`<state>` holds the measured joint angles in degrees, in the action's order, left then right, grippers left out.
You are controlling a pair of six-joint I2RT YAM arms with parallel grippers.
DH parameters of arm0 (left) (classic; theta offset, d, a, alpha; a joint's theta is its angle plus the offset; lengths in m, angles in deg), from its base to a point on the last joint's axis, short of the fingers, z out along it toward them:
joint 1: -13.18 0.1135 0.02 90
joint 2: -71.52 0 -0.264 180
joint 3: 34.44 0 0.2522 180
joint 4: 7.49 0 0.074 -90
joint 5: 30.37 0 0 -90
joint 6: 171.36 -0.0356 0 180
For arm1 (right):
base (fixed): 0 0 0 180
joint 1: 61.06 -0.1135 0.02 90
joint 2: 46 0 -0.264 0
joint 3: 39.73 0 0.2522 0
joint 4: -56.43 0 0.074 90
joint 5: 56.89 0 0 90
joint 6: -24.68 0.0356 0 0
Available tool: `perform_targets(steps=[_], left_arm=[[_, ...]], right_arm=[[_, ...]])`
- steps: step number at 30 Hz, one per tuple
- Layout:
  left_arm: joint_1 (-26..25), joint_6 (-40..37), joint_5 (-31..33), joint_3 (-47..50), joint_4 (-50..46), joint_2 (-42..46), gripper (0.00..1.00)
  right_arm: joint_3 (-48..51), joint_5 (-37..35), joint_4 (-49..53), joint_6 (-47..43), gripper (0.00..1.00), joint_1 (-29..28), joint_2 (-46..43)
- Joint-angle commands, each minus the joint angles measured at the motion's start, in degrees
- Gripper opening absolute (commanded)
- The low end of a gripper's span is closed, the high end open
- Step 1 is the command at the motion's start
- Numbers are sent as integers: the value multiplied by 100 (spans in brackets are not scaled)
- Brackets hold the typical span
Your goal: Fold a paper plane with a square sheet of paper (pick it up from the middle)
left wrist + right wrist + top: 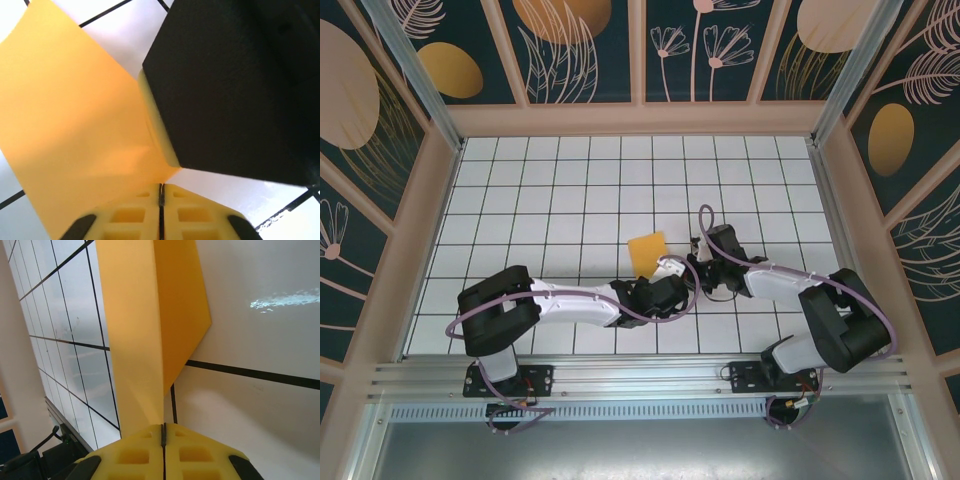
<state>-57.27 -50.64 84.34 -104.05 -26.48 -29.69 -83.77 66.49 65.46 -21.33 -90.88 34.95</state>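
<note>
The square sheet of paper [647, 252] is plain orange-yellow and stands raised off the white grid near the table's middle. It is a bent sheet with one crease [157, 340], not a pointed paper plane. My left gripper [665, 277] meets its lower right corner. In the left wrist view the left gripper [161, 186] is shut, with the sheet [70, 125] running into the seam of its jaws. My right gripper [678, 264] comes in from the right. In the right wrist view the right gripper [163, 426] is shut at the foot of the sheet [130, 340].
The right gripper's black body [235, 85] hangs close over the left fingers. Both arms crowd together near the table's front middle. A metal rail [640, 375] borders the tiled table at the front, and patterned walls close in the other sides.
</note>
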Motion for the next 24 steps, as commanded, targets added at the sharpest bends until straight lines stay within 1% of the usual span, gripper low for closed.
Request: perform_targets(steps=[1,3,4,6,9,10,11,14,19,21,24], left_arm=[[-25,-15,62,84,29,79,3],[-29,17,52,192,138,152,0],[-29,45,51,237,173,192,0],[-26,73,49,314,262,257,0],[-7,198,51,448,419,268,0],[-4,264,43,533,517,467,0],[13,336,9,631,628,522,0],[178,607,-274,1018,1162,805,0],[654,921,-1165,1799,2272,1337,0],[801,974,-1423,1980,2495,1420,0],[946,1044,-1731,2119,2687,1423,0]], right_arm=[[-237,39,24,-77,13,3,-24],[-258,28,58,-115,15,27,-65],[-283,28,107,-157,16,46,-95],[-335,4,194,-240,21,80,-163],[-397,-7,321,-345,25,141,-267],[-412,-24,369,-375,29,167,-302],[-425,-34,407,-405,31,193,-320],[-452,-42,506,-509,31,288,-356],[-512,-22,538,-675,31,368,-322],[-555,-39,543,-731,31,365,-284],[-677,-62,563,-823,27,369,-154]])
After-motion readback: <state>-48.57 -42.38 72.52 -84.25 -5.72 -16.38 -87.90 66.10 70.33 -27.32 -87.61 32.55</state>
